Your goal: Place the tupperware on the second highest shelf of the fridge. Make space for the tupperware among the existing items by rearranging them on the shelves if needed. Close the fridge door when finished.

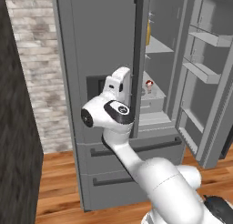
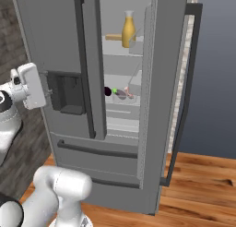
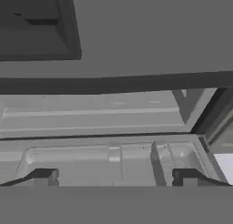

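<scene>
I've barely started — my gripper (image 3: 113,177) is spread wide and holds nothing, facing the fridge (image 2: 60,27) front. The door (image 1: 214,82) stands open at three o'clock; the bottle (image 2: 128,30) sits up inside (I can't pick out the tupperware). Placing and closing remain.

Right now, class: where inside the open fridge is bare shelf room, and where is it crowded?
Free: the shelf plate just below the orange-yellow bottle. Crowded: the lower shelf, where small items cluster.
</scene>
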Robot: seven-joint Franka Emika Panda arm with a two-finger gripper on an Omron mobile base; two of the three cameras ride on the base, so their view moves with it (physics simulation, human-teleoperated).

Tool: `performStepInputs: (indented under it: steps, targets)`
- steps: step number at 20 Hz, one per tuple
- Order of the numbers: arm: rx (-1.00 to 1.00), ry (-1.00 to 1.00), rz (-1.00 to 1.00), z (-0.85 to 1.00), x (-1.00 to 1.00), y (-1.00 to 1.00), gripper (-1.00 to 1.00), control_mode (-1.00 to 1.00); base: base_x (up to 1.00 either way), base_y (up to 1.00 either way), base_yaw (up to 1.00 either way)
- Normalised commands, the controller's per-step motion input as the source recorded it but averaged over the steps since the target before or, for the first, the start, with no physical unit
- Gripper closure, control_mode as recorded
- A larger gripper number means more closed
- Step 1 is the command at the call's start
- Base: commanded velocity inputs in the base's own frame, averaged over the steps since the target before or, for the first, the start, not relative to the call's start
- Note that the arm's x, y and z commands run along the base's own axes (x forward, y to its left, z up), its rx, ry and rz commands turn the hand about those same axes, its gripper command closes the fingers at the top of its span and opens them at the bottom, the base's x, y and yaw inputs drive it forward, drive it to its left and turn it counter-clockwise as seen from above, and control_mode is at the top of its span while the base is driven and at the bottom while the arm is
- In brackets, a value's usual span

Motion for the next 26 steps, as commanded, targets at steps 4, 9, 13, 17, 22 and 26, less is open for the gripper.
performStepInputs:
  steps: [4,9,13,17,22,26]
  targets:
    - [0.56,-0.25,0.0,0.72,-1.0,-0.91,-1.0,-1.0,0.0,0.0,0.0]
    - [0.65,-0.35,0.0,0.38,-1.0,-0.98,-1.0,-1.0,0.0,0.0,0.0]
    - [0.58,-0.36,0.0,0.12,-1.0,-0.59,-1.0,-1.0,0.0,0.0,0.0]
    - [0.53,-0.33,-0.02,0.17,-0.99,-0.32,-1.0,-1.0,0.0,0.0,0.0]
    - [0.56,-0.36,-0.01,0.29,-0.94,-0.25,-1.0,-1.0,0.0,0.0,0.0]
    - [0.58,-0.29,-0.03,0.28,-0.69,-0.2,-1.0,-1.0,0.0,0.0,0.0]
